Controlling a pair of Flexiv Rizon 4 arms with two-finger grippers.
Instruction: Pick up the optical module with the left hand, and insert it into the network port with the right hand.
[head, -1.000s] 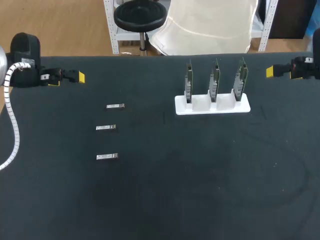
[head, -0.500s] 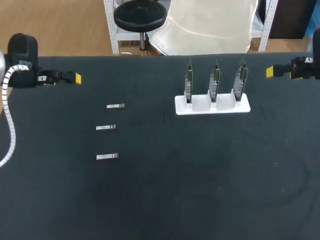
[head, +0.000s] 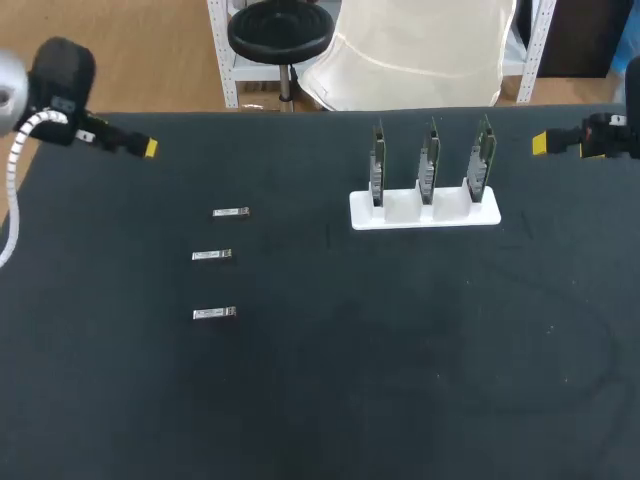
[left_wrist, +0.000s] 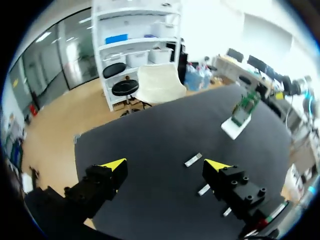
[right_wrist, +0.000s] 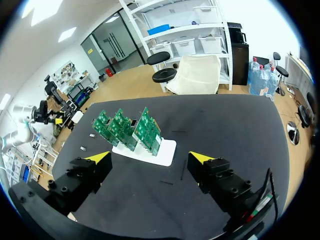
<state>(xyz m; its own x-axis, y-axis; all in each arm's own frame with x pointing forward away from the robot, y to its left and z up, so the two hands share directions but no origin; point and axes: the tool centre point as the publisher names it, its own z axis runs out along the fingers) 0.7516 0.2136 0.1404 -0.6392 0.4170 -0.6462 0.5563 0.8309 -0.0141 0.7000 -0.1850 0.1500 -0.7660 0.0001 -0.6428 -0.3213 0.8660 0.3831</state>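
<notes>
Three small silver optical modules lie in a column on the black table's left half: far (head: 230, 213), middle (head: 212, 256) and near (head: 214, 314). A white holder (head: 424, 213) carries three upright green boards (head: 429, 160) with the network ports. My left gripper (head: 143, 147) hangs over the far left corner, open and empty. In the left wrist view the left gripper (left_wrist: 165, 165) shows the far module (left_wrist: 193, 159) ahead of it, between its tips. My right gripper (head: 545, 143) stands open and empty at the far right edge. The right gripper (right_wrist: 150, 157) faces the boards (right_wrist: 131, 128).
The table (head: 380, 360) is covered by a black cloth, its near half bare. A white ribbed cable (head: 22, 150) runs along my left arm at the table's left edge.
My left arm has swung its wrist back toward the far left corner, and its gripper now points more to the right. The right arm and the modules have not moved.
</notes>
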